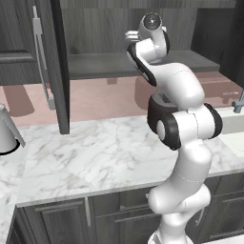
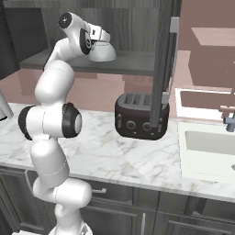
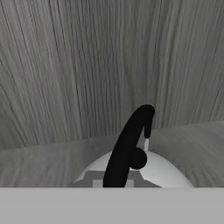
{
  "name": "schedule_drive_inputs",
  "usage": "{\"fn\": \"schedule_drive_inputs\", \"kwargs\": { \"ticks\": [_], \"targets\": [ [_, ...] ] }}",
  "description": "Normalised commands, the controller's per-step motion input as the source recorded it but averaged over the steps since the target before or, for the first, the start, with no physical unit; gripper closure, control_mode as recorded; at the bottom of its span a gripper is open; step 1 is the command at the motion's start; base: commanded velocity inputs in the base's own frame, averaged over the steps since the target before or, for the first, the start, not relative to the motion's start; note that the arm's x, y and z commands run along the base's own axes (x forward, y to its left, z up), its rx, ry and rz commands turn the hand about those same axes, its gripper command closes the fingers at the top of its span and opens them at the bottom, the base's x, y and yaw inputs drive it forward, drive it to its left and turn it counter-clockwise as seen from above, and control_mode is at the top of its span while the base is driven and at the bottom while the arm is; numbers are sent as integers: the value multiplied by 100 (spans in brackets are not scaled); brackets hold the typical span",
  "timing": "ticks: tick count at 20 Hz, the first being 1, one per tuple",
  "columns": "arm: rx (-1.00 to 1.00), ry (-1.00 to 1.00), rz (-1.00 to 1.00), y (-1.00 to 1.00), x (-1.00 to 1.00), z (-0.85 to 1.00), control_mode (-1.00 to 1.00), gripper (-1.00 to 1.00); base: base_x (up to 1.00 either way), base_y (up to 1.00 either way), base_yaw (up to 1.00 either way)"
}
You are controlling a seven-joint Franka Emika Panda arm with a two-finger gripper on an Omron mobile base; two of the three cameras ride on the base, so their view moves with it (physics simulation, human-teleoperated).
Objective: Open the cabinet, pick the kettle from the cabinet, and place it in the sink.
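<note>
The cabinet (image 1: pixel 59 66) stands open, its doors swung out, and my arm reaches onto its shelf (image 1: pixel 109 64). The kettle (image 2: pixel 104 53), a small silver-grey dome, sits on that shelf directly under my gripper (image 2: pixel 101 40). In the hand view the kettle (image 3: pixel 162 170) lies very close below, and its black loop handle (image 3: pixel 127 144) rises from between the jaws. The gripper is shut on that handle; its fingertips are hidden. The sink (image 2: pixel 206 147) is sunk in the marble counter at the right, with its faucet (image 2: pixel 228 117) behind it.
A dark toaster (image 2: pixel 137 117) stands on the counter below the shelf, partly behind the open right door (image 2: pixel 163 64). A tall conical silver vessel (image 1: pixel 7 133) stands at the counter's far left. The left door's bar handle (image 1: pixel 40 52) hangs over the counter.
</note>
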Motion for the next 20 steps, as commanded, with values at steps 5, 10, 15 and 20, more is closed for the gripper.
{"fn": "schedule_drive_inputs", "kwargs": {
  "ticks": [5, 10, 15, 20],
  "targets": [
    [0, 0, -1, 2, -33, -12, -100, 100, 0, 0, 0],
    [0, -1, 0, 8, -53, -21, -100, 100, 0, 0, 0],
    [1, -1, 0, 7, -58, -14, -100, 100, 0, 0, 0],
    [5, 0, 0, 3, -59, 0, -100, 100, 0, 0, 0]
  ]
}}
